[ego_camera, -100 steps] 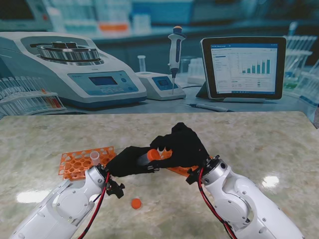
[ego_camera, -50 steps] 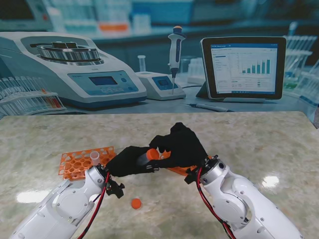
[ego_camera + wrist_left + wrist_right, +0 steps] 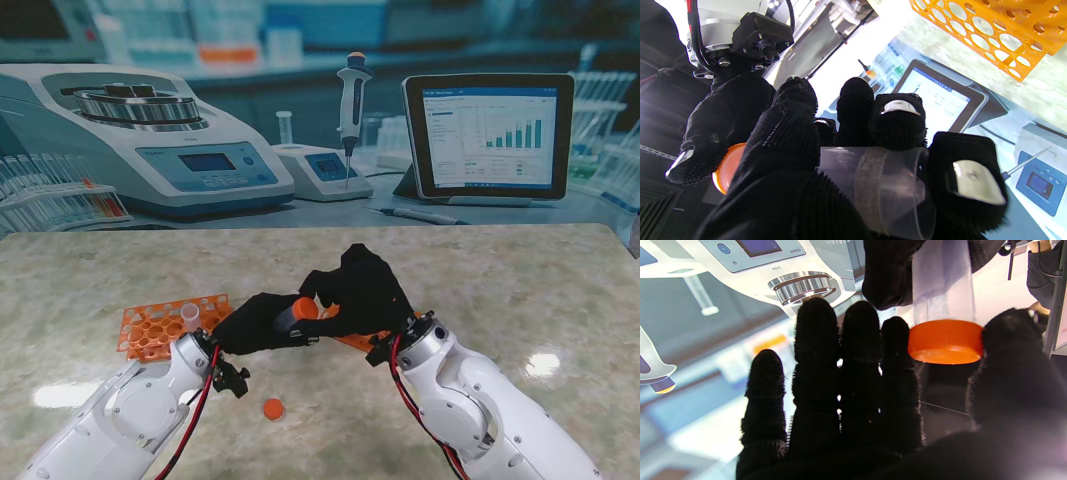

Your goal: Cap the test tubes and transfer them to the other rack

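Right hand's thumb and forefinger pinching orange cap [image 3: 305, 308] onto tube [image 3: 288, 318] gripped by left hand [image 3: 255, 322]; capping underway (spare cap [image 3: 272, 408] at 6 o'clock).

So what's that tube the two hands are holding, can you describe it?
The tube is clear plastic, looks empty, and has an orange cap on its end. It is off the table, tilted, between the two racks. The left hand wraps its body; the right hand pinches the cap between thumb and forefinger.
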{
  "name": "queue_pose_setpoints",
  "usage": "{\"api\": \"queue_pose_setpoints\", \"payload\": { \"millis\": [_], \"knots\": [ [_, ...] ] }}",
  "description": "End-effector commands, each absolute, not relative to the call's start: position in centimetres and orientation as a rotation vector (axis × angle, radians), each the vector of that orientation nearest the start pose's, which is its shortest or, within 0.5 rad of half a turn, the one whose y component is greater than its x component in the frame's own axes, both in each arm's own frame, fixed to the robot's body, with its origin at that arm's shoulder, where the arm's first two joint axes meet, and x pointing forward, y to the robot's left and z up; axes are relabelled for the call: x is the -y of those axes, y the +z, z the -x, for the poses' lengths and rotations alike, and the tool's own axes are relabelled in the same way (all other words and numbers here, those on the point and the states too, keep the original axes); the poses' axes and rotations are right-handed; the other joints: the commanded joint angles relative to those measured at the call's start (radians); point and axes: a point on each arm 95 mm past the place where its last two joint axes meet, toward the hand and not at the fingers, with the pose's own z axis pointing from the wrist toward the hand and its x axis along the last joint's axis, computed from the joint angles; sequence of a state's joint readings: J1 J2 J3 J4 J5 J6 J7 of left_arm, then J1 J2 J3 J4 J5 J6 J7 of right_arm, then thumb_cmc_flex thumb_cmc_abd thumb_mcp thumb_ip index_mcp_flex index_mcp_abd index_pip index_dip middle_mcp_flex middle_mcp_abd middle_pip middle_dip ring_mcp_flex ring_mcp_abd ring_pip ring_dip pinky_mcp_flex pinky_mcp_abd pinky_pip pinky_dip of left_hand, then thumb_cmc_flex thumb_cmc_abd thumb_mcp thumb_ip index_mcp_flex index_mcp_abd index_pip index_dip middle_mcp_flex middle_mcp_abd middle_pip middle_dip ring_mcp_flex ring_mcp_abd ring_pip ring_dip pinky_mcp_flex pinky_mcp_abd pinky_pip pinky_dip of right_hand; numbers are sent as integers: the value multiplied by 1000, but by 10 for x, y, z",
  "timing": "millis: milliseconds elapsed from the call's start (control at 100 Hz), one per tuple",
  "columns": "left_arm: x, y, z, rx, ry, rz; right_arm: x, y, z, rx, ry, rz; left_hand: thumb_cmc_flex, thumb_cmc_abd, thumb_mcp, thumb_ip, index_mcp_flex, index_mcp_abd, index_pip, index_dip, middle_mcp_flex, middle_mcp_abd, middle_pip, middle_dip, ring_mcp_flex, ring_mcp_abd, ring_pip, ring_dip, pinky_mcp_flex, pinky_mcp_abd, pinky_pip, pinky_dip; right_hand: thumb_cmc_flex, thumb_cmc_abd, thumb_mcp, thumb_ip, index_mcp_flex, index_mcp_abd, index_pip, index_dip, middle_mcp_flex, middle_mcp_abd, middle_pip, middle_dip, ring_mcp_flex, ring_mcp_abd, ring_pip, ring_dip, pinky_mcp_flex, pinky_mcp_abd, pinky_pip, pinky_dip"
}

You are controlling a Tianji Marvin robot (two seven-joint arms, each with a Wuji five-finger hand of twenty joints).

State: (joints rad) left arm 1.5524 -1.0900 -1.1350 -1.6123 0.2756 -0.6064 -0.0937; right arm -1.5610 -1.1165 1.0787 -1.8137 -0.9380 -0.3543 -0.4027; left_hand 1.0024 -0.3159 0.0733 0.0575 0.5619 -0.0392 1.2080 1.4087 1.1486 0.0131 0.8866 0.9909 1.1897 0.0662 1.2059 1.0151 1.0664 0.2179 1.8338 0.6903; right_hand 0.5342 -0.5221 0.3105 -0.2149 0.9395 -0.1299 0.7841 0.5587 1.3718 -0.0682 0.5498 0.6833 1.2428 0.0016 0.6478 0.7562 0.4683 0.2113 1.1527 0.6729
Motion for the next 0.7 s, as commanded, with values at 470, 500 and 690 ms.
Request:
{"api": "queue_pose_setpoints", "payload": {
  "millis": [470,500,690],
  "knots": [
    [63,-294,-365,-1478,-2547,1333,-105,-227,-350,-1226,2266,-714,20,61,12,-3,-4,-43,22,29,11,-37,20,20,54,-30,36,15,22,-118,193,-14,6,114,144,41,194,-230,84,128,69,-29,67,34,53,-22,65,6,13,-18,42,10],
    [63,-294,-365,-1478,-2546,1333,-105,-227,-350,-1227,2265,-715,20,61,12,-3,-4,-43,22,29,11,-38,20,20,54,-30,36,15,22,-118,193,-14,-5,116,153,47,209,-228,53,177,68,-30,78,36,54,-24,71,4,14,-19,45,6],
    [63,-294,-365,-1482,-2544,1334,-106,-227,-352,-1232,2253,-724,20,61,12,-3,-3,-42,23,29,11,-38,20,20,54,-30,36,15,22,-119,193,-14,-47,138,166,79,241,-229,54,223,71,-32,112,45,62,-25,87,8,21,-21,51,5]
  ]
}}
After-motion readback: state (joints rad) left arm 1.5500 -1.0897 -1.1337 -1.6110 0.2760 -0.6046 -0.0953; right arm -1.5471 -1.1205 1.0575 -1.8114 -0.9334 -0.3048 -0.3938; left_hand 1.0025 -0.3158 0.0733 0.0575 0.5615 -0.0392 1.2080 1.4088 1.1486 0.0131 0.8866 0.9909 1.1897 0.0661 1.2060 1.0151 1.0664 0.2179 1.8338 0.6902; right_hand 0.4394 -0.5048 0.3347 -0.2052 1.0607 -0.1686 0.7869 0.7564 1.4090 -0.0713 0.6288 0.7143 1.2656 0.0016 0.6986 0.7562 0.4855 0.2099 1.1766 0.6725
